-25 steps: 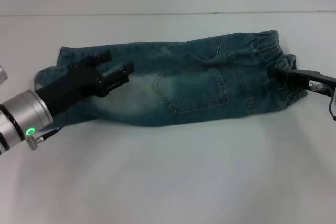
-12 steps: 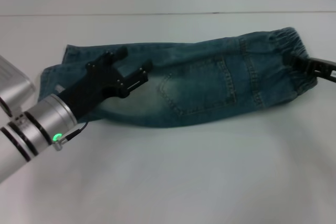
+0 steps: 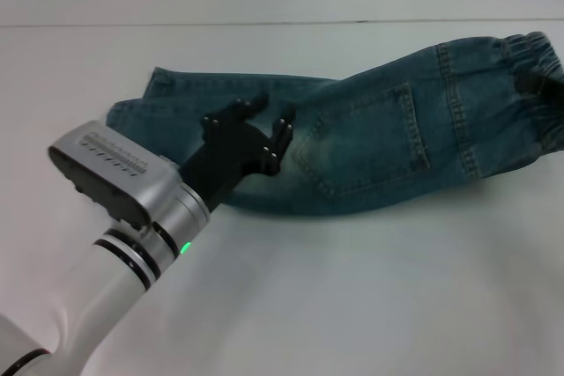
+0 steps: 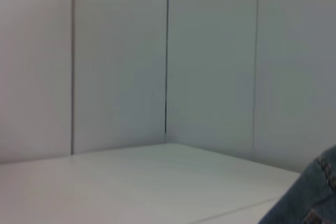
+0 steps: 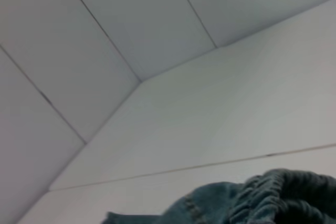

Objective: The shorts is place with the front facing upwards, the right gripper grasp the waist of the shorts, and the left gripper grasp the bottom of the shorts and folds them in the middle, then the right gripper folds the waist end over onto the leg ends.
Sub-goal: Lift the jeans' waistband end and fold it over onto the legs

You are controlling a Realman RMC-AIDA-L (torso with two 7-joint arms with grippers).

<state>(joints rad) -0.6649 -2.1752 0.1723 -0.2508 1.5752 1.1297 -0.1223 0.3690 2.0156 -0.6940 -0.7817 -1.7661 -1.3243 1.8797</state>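
Shorts (image 3: 379, 143) span table (image 3: 352, 305); waist (image 3: 538, 68) reaches its right edge.

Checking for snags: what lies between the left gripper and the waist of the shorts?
Only the shorts' own denim, back pocket included, from left gripper to waist, in the head view.

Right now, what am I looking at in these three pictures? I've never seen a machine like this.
It is a two-armed robot folding clothes. The wide picture comes from a camera on its head, looking down at a white table. On it lie denim shorts, already folded lengthwise. The left gripper, a black claw on a silver wrist, hovers open over the leg part. The right gripper sits at the picture's right edge by the gathered waist, mostly hidden. The other two pictures come from wrist cameras: mostly wall, with a bit of denim.
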